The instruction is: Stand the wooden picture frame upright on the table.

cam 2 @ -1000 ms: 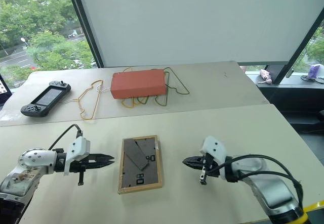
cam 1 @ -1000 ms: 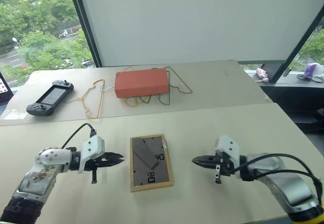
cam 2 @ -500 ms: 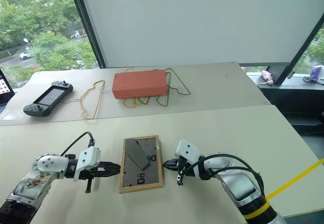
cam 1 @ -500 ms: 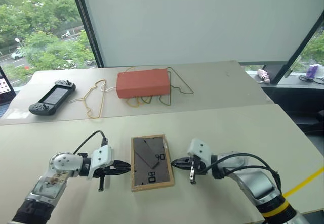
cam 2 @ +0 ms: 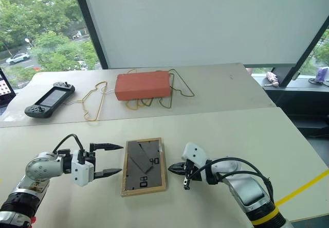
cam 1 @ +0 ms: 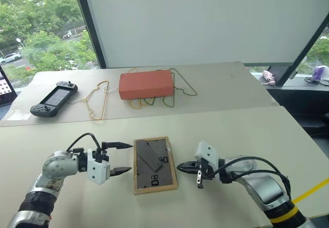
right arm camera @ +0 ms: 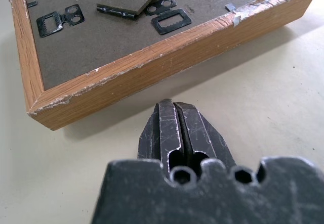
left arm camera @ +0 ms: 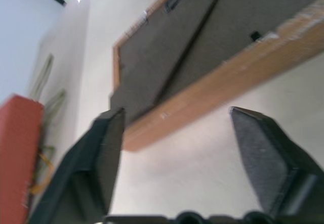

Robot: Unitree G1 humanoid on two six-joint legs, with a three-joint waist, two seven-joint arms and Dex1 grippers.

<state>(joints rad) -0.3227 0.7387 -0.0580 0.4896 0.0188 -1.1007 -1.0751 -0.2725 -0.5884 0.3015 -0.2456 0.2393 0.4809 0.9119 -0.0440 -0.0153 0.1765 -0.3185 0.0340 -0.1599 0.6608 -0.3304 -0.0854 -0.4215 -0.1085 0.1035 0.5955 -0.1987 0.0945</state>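
Wooden picture frame (cam 1: 154,164) lies flat between spread left tool (cam 1: 122,158) and clenched right tool (cam 1: 181,167).

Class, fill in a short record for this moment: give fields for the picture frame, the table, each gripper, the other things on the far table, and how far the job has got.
frame: wooden picture frame lies flat, back side up, stand folded
table: table, beige, bears the frame
left gripper: left gripper beside the frame's left edge, jaws open, holding nothing
right gripper: right gripper beside the frame's right edge, jaws shut, not gripping the frame
far table: orange-red box, wire hangers, game console
progress: frame not yet stood upright
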